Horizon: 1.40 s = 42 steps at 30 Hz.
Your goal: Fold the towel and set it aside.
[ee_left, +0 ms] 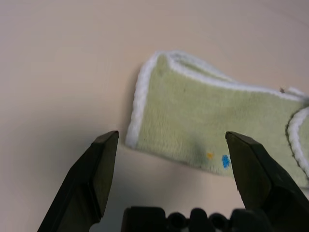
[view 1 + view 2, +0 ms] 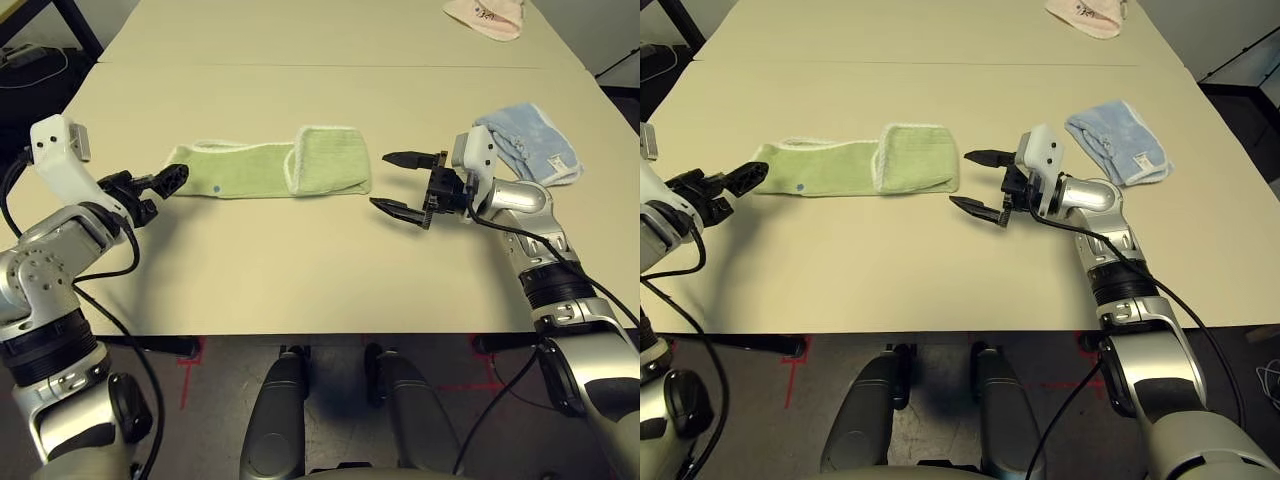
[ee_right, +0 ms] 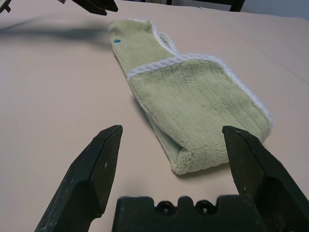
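Beige and matte, the counter [image 2: 300,270] carries everything, with a seam running across it toward the far edge. Black fingers [image 1: 99,169] of the left gripper [image 2: 165,183] stand spread apart and grasp nothing, their tips just beside the left end of the towel [image 2: 270,168]; whether they touch it I cannot tell. The right gripper [image 2: 405,185] is likewise spread wide and empty, its fingers [image 3: 96,169] pointing at the towel's right end from a small gap away.

That towel is light green terry with white stitched edging, folded into a long narrow strip lying roughly parallel to the near edge, in the middle of the counter. Its right end is doubled back over the strip, making a thicker ribbed flap with a rounded fold. A small blue mark sits near the left end (with a tiny orange dot beside it in the left wrist view), too small to read.

A light blue towel [image 2: 530,145] lies crumpled near the right edge, partly behind the right wrist. A pink towel [image 2: 487,17] rests by the far edge, cut off by the frame.

Beyond the counter's far left corner, a dark floor with cables [image 2: 35,62] shows. Red tape marks [image 2: 190,352] lie on the floor under the near edge.
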Each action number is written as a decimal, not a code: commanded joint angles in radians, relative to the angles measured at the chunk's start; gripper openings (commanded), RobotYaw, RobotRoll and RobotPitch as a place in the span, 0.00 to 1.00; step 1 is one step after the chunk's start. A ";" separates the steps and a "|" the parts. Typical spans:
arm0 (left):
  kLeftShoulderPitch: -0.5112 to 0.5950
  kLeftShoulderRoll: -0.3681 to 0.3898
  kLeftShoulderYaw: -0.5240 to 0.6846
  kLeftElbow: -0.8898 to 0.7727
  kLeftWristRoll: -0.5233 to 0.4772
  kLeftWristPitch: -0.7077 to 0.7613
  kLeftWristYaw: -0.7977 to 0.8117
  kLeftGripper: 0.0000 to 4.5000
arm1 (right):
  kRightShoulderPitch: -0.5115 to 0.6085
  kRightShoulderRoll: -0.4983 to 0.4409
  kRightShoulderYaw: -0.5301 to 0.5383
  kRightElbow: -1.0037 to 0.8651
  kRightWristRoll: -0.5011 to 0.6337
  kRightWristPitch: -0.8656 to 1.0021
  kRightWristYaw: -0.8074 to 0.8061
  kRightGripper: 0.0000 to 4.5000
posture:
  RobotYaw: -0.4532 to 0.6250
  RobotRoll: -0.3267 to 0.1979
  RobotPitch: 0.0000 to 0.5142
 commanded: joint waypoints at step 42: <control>-0.244 -0.106 0.190 0.243 0.100 0.172 0.092 1.00 | -0.012 -0.006 0.007 0.006 0.003 0.005 0.002 1.00 | 0.49 0.62 0.43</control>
